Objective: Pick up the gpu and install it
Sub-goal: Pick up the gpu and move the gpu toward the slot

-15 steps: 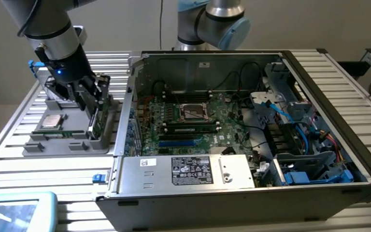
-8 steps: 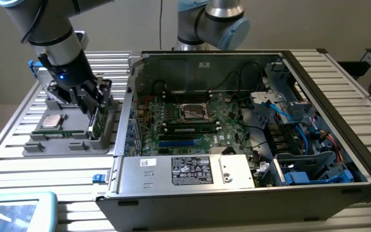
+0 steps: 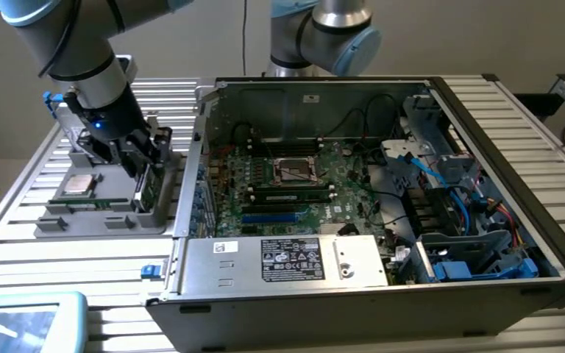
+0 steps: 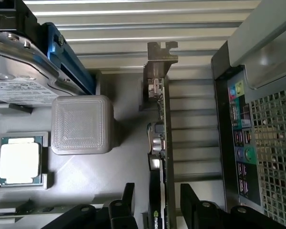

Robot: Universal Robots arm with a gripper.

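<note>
The gpu (image 4: 163,143) stands on its edge in the grey parts tray (image 4: 128,157), its silver end bracket (image 4: 160,59) pointing away from the gripper. My gripper (image 4: 157,189) is open and straddles the card, one black finger (image 4: 128,195) on each side with a small gap to the card. In the exterior view the gripper (image 3: 145,163) is lowered over the gpu (image 3: 148,190) at the tray's edge nearest the open computer case (image 3: 440,95). The motherboard (image 3: 293,173) lies exposed inside, with blue slots (image 3: 268,218) near the power supply.
On the tray also sit a CPU (image 4: 20,162), a silver hard drive with a white label (image 4: 19,76), a grey block (image 4: 81,125) and a memory stick (image 3: 86,202). The case's rear port panel (image 4: 240,143) stands close beside the gpu. A silver power supply (image 3: 293,259) fills the case's near corner.
</note>
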